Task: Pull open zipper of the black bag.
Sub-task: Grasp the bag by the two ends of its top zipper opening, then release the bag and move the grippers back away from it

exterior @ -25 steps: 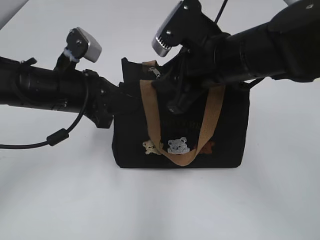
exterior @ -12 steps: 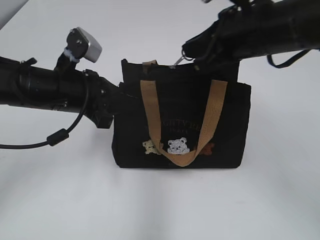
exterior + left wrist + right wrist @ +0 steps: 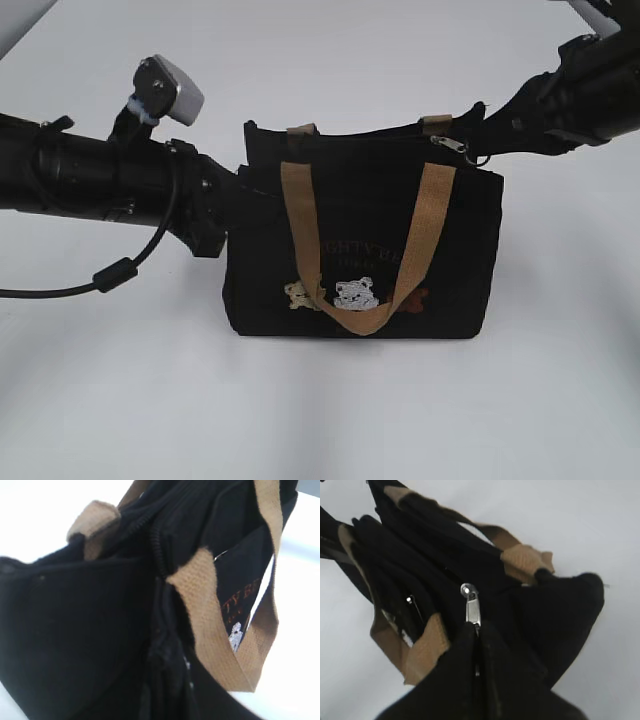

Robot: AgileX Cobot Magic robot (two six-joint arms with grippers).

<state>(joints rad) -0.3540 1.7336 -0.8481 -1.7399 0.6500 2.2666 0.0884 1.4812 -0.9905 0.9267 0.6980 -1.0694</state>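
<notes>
The black bag stands upright mid-table, its tan handles hanging down the front. Its zipper runs along the top edge, and the silver pull tab sits near the right end. My right gripper is at that end, shut on the pull tab, whose ring shows above the dark fingertips. My left gripper is pressed to the bag's left end, shut on its fabric. Its fingers blend into the black cloth in the left wrist view.
The bag rests on a plain white tabletop. My left arm lies across the left side with a looping cable under it. My right arm comes in from the upper right corner.
My right gripper closed and travelled from above the bag's left-middle to its right end. The pull tab went with it along the top edge. The left arm stayed still.
</notes>
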